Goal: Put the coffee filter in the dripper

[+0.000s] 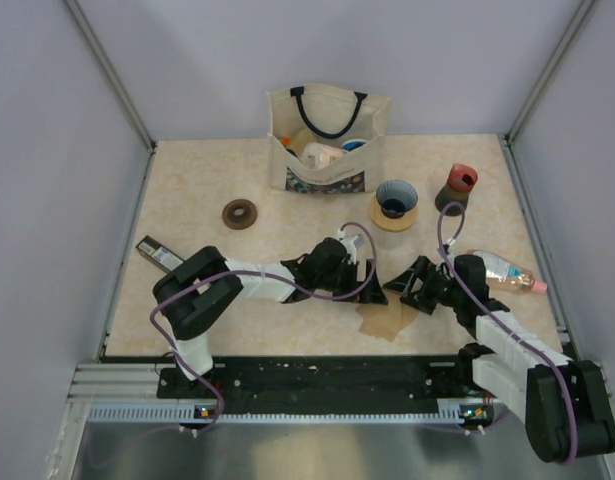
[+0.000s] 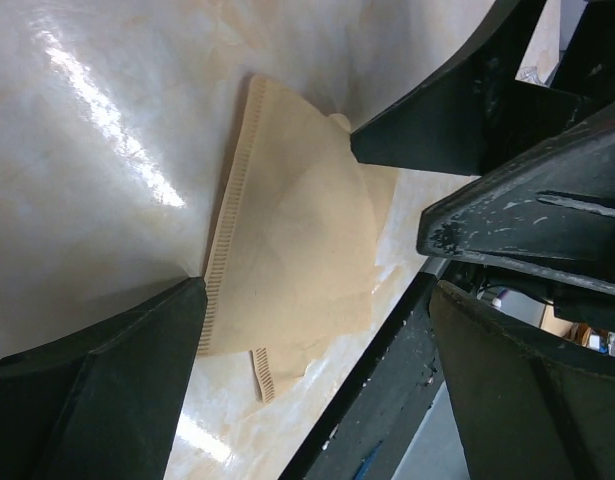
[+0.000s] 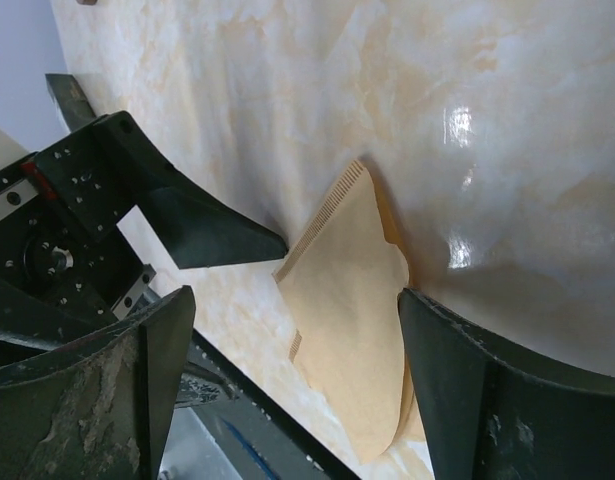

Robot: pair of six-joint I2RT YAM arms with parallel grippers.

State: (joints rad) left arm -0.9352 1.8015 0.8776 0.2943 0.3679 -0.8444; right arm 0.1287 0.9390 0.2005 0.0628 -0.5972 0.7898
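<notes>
We are seeing the coffee filter [image 1: 381, 320] lying flat on the surface [image 1: 187, 190], close to its near edge. It is at about 6 o'clock from the dripper [image 1: 395, 203] and well apart from it. The dripper is standing upright on its tan ring base, mouth facing up.

The left claw [image 2: 277, 215] is reaching in from 10 o'clock of the filter and the right claw [image 3: 297, 295] from 1 o'clock. The left is standing wide open and the right is closing, both gripping nothing, each with the paper lying between its fingers.

In the left wrist view the filter's long axis is running up and down the picture, leaning a little. Its long ribbed seam is going from 12 o'clock down to 7 o'clock, and a short ribbed strip is showing at the 6 o'clock end. One fingertip is sitting right at the seam's lower end and the other is off to the right, clear of the paper. Whether the first is pressing on the paper we cannot tell.

In the right wrist view the seam is slanting from 12 toward 9 o'clock and the paper is stretching down to 6 o'clock. Which end is the narrow one we cannot tell.

From the dripper, a tote bag [image 1: 327, 140] is standing near 11 o'clock and a grinder [image 1: 457, 185] near 3 o'clock. A brown ring [image 1: 239, 213] is lying at 9 o'clock and a bottle [image 1: 507, 270] is lying at 4 o'clock.
</notes>
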